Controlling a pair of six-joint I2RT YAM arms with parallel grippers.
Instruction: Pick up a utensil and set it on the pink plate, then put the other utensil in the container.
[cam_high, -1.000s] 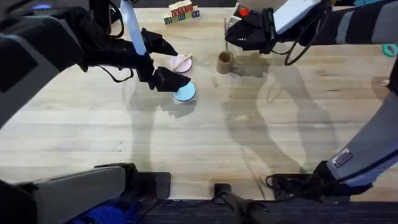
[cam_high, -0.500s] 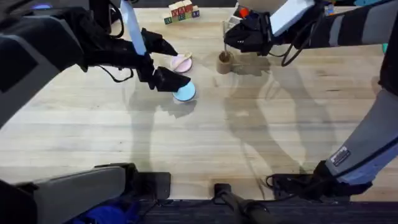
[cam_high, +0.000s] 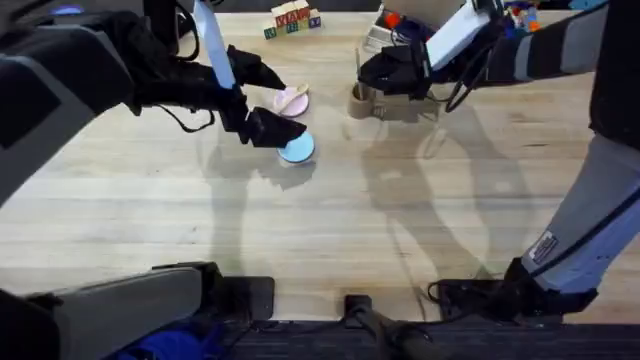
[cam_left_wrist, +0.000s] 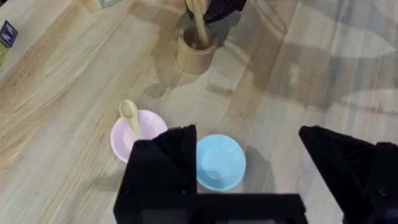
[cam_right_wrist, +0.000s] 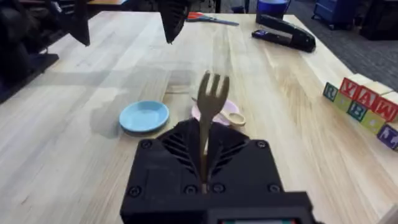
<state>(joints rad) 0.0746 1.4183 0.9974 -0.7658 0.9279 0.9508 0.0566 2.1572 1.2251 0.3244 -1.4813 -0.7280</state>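
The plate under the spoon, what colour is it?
Pale pink; the left wrist view shows it best, spoon lying across it.

Lettered toy blocks (cam_right_wrist: 364, 102) stand at the far edge of the wooden table; in the right wrist view a red "X" and "A" show on the upper blocks, with a blue "B" on a lower one. Their remaining faces are too small to read. In the overhead view the same blocks (cam_high: 291, 19) show red marks that cannot be read. A white tag (cam_high: 543, 250) on the right arm carries print too small to read.
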